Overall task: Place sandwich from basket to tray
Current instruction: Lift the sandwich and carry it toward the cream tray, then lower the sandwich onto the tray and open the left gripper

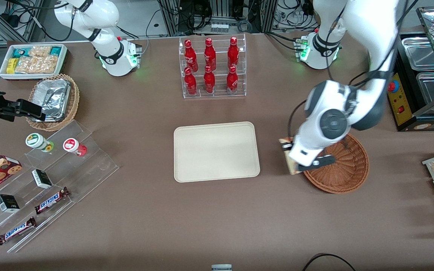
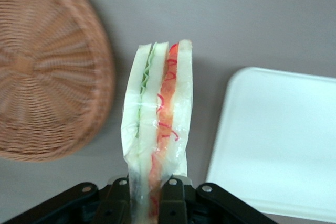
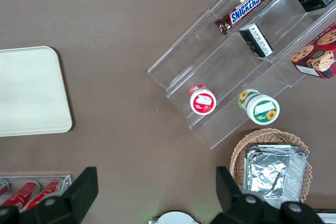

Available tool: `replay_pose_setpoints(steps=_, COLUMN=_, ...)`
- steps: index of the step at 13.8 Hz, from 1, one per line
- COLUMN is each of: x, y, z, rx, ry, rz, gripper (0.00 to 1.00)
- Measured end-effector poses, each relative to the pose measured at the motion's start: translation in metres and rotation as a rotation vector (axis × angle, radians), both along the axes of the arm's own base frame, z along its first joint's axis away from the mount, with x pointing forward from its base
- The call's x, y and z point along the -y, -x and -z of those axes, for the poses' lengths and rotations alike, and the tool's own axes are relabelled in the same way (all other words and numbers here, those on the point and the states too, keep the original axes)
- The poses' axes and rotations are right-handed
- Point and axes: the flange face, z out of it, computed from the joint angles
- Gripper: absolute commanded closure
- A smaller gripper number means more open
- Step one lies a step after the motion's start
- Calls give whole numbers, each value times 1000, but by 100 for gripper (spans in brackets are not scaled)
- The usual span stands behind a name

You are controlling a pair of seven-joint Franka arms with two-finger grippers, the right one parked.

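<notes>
My left gripper [image 1: 291, 158] is shut on the sandwich [image 2: 157, 129], a plastic-wrapped wedge with green and red filling along its cut edge. In the front view the sandwich [image 1: 287, 156] hangs above the table between the basket and the tray, just off the basket's rim. The dark wicker basket [image 1: 347, 165] holds nothing that I can see; it also shows in the left wrist view [image 2: 42, 72]. The cream tray [image 1: 216, 151] lies bare at the table's middle, and one corner of it shows in the left wrist view [image 2: 278, 140].
A clear rack of red bottles [image 1: 212, 67] stands farther from the camera than the tray. A clear stepped shelf with snacks [image 1: 43, 184], a tan basket with foil containers [image 1: 53, 99] and a white bin [image 1: 32, 60] lie toward the parked arm's end.
</notes>
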Motion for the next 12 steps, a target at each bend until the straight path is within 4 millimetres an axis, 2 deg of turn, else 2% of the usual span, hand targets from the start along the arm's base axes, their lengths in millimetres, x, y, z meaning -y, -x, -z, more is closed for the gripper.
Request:
replay_pose_setpoints(steps=4, x=68, y=10, z=18, rx=0, ry=3, rz=48, gripper=100)
replay_pose_setpoints(steps=8, x=144, y=22, z=39, rx=13, ry=3, rz=34, gripper=100)
replay_pose_setpoints(steps=12, x=191, y=38, z=60, rx=40, ry=22, rz=34, gripper=100)
